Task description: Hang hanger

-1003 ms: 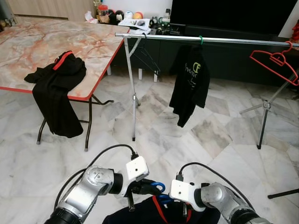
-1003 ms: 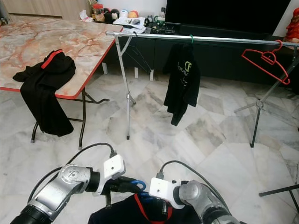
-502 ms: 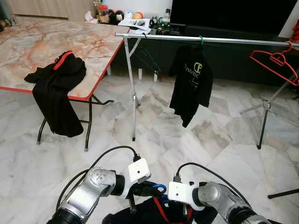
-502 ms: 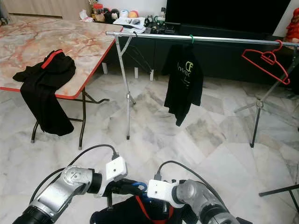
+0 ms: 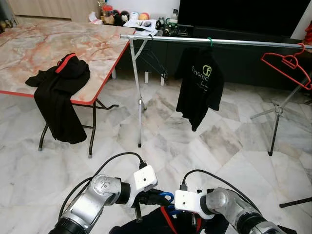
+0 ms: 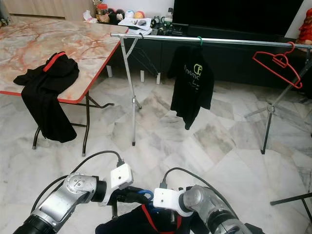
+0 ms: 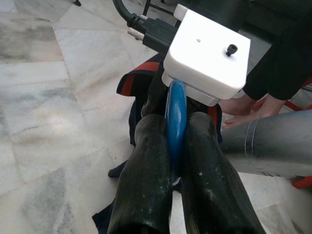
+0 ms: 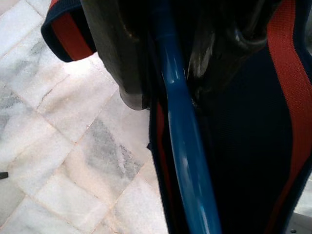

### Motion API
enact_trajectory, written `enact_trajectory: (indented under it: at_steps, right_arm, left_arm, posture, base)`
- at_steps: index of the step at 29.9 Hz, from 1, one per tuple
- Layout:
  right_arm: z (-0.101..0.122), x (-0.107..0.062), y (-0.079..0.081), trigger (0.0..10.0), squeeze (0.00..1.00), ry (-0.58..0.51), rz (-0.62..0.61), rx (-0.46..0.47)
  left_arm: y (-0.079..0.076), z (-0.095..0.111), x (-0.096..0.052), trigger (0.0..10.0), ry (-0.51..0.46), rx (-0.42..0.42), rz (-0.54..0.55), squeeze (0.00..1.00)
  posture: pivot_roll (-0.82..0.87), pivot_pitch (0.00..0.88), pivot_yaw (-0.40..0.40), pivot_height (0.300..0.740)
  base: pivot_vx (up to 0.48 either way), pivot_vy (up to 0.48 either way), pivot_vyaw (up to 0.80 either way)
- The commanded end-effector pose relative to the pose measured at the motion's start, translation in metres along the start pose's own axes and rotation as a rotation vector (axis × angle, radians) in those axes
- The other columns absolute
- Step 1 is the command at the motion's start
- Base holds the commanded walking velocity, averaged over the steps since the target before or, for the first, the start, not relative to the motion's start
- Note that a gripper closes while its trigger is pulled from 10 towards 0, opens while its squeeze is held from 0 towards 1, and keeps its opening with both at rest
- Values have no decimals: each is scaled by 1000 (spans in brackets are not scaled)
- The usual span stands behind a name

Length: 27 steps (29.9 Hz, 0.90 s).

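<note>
Since a second ago my right arm has barely moved, and the hung shirt point(image 5: 200, 87) on the rail point(image 5: 219, 41) has turned a little; the room otherwise looks the same.

From the head views, both my forearms meet low in front of me, elbows out, wrists bent inward toward each other over a dark garment point(image 5: 156, 225) with red trim. The blue hanger point(image 5: 167, 197) peeks out between the two white wrist boxes, its hook loop and part of its body visible there.

My left wrist view shows what the head cannot: my left gripper point(image 7: 176, 146) has its fingers point(image 7: 144, 180) pressed together on the blue hook, pinching it edge-on. A person's bare feet and a dark trouser leg stand beyond the garment there.

My right wrist view shows my right gripper point(image 8: 168, 63) with the blue bar running between its fingers point(image 8: 122, 53), which clamp it against the navy cloth. The fingertips there are dark and blurred.

The garment is cut off at the frame edge. A red hanger point(image 5: 287, 63) hangs at the rail's far right; another dark garment point(image 5: 58, 92) drapes off the table point(image 5: 97, 44).
</note>
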State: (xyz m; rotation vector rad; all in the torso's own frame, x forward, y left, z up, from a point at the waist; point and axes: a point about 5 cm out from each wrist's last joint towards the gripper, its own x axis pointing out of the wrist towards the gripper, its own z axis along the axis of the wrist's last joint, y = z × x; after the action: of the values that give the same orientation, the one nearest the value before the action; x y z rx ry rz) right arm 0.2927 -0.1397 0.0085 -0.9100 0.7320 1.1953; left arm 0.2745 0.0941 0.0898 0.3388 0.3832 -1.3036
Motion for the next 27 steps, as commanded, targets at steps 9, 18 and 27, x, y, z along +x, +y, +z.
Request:
enact_trajectory:
  at_steps: [9,18,27]
  right_arm:
    - [-24,-7,4,0,0,70,12,51]
    - [-22,-6,5,0,0,48,6,65]
    - [-19,-4,6,0,0,22,0,80]
  left_arm:
    - [4,3,-6,0,-13,18,20,0]
    - [4,3,-6,0,-12,18,22,0]
    - [5,3,-6,0,-11,25,31,0]
  posture:
    - [22,93,-59,740]
    - [24,97,-59,740]
    - [24,97,-58,740]
  base:
    - [0,0,0]
    - [0,0,0]
    - [0,0,0]
